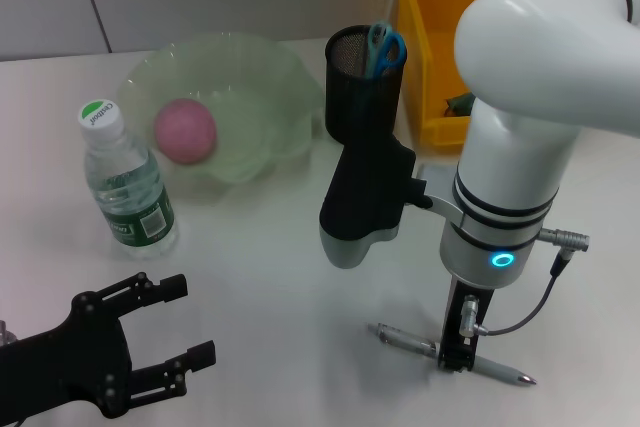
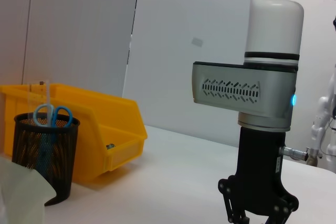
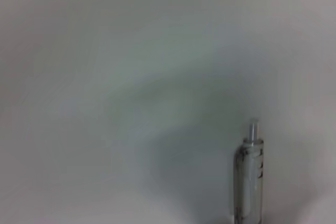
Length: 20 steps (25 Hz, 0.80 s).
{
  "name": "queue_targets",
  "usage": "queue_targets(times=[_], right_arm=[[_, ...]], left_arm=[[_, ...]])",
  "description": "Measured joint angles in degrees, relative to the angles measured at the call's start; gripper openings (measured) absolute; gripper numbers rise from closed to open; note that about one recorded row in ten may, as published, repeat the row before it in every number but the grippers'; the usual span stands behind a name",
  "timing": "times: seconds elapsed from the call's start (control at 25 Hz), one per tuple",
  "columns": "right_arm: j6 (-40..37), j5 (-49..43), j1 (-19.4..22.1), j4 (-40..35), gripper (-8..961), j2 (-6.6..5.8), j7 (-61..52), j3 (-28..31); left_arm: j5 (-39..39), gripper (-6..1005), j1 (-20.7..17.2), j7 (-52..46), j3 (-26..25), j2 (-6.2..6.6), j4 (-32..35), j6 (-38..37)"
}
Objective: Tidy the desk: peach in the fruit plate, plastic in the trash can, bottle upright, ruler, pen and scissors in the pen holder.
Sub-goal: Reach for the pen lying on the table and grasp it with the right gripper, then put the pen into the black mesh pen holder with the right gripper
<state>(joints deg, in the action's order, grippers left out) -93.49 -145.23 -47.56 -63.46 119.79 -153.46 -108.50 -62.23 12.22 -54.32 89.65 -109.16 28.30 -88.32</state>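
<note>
Right pincer [image 1: 455, 359] is down at the table [image 1: 270, 327], fingers straddling the middle of the pen [image 1: 420, 347]; whether they have closed on it cannot be told. The pen lies flat on the near right part of the table, tip pointing right, both ends sticking out past the pincer.

Left pincer [image 1: 195, 322] hovers low at the near left corner, fingers spread wide, nothing in them. Open table lies between the two pincers.

Bottle [image 1: 125, 182] stands upright on the left, just beside the fruit plate [image 1: 270, 77], which holds the peach [image 1: 185, 131]. Pen holder [image 1: 362, 82] stands right of the plate, with the blue-handled scissors [image 1: 385, 45] in it. Yellow bin [image 1: 430, 57] sits at the far right edge, behind the right arm.
</note>
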Motion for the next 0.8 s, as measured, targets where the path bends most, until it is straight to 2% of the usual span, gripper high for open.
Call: queue_targets(times=[0.8], right_arm=[[0.1, 0.1, 0.0, 0.3, 131, 0.00, 0.4, -0.1]], left_arm=[[0.0, 797, 0.0, 0.0, -0.1, 0.06, 0.0, 0.1]])
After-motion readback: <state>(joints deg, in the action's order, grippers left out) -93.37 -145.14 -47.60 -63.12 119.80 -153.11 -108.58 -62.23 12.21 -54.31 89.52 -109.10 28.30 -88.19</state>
